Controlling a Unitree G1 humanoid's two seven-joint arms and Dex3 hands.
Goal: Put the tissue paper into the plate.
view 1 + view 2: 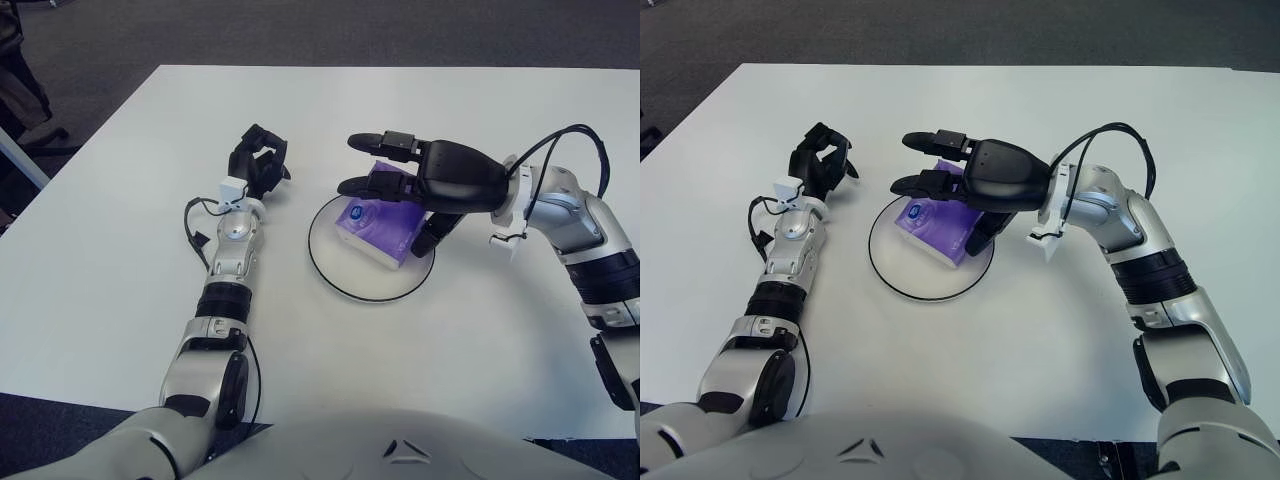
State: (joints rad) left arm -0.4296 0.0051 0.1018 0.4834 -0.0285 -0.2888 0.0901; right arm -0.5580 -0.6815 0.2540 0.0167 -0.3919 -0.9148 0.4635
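A purple tissue pack (375, 225) lies in a round white plate with a dark rim (360, 278) at the middle of the white table. My right hand (385, 190) hovers directly over the pack. Its two long fingers (362, 140) stretch out straight to the left above the pack, and the thumb (430, 235) sits at the pack's right edge. The fingers are spread and do not close round the pack. My left hand (258, 160) shows to the left of the plate, fingers curled, holding nothing.
The white table (120, 260) runs to a dark floor at the back and left. A chair leg and base (20, 120) show off the table's far left. A black cable (575, 135) loops over my right wrist.
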